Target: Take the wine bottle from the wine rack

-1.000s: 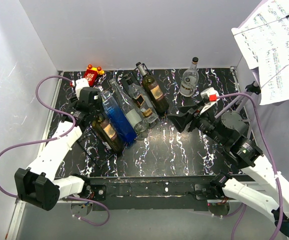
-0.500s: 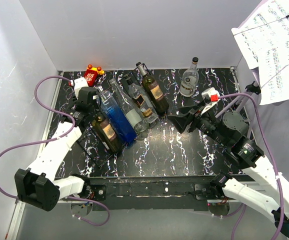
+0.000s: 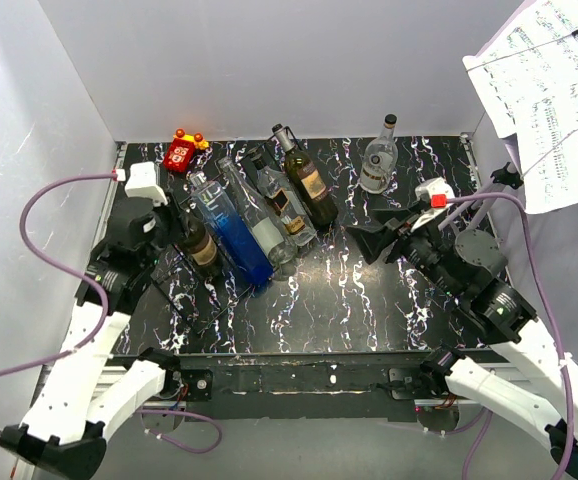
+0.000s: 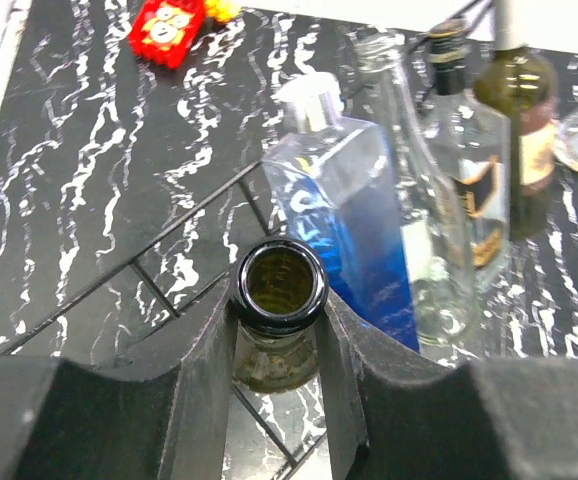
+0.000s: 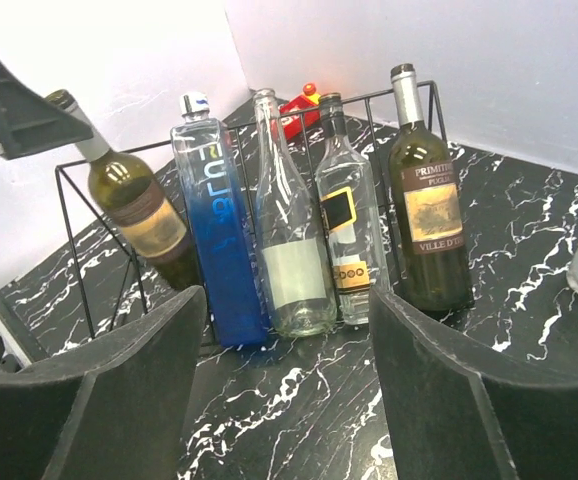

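Note:
My left gripper (image 3: 166, 218) is shut on the neck of a dark green wine bottle (image 3: 200, 251) with a tan label. In the left wrist view its open mouth (image 4: 279, 285) sits between my fingers (image 4: 204, 385). In the right wrist view the bottle (image 5: 137, 208) is tilted, neck up and to the left, at the left end of the black wire wine rack (image 5: 69, 240). I cannot tell whether its base still rests on the rack wires (image 4: 129, 262). My right gripper (image 3: 364, 243) is open and empty, hovering right of the rack and facing it (image 5: 289, 400).
On the rack lie a blue bottle (image 3: 234, 235), two clear bottles (image 3: 261, 222) and a dark bottle with a tan label (image 3: 309, 185). A clear bottle (image 3: 379, 160) stands at the back right, a red toy (image 3: 182, 150) at the back left, sheet music (image 3: 549, 90) at the right.
My left arm has pulled back to the left and risen, drawing the dark wine bottle up and left out of its lying position. My right gripper has barely moved.

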{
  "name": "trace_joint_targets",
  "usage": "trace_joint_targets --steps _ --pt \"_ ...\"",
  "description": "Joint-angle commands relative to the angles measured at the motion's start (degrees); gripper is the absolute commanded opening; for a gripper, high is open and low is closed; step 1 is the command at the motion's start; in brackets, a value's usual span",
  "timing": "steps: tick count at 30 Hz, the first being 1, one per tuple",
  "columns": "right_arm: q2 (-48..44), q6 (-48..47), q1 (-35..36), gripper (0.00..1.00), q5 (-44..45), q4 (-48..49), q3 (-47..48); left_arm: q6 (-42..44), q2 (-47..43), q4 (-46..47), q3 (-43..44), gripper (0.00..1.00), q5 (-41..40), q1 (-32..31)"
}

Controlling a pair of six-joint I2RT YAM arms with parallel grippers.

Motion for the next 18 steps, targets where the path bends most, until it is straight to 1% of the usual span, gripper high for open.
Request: trace_joint_targets --steps 1,4,11,15,18 --pt "-1.56 -2.23 0.22 0.74 1.64 1.77 1.63 1.05 -5.54 4.66 -1.00 0.00 13.15 -0.50" --pt "-1.21 -1.88 0.22 0.74 0.23 1.16 2.07 2.45 -7.83 4.48 -2.49 0.00 18.95 -0.50" --pt "-1.83 -1.62 0.22 0.74 -0.65 -0.34 2.60 6.32 -10.38 1.67 -2.23 0.00 31.61 -1.03" --pt "-2.70 -1.00 0.22 0.74 -0.04 -0.25 1.37 6.68 -10.74 3.33 -3.46 0.00 38.11 -2.17" --pt "-3.50 -0.30 0.22 0.74 1.55 -0.60 0.58 5.63 -9.16 5.97 -4.26 0.00 41.03 -4.71"
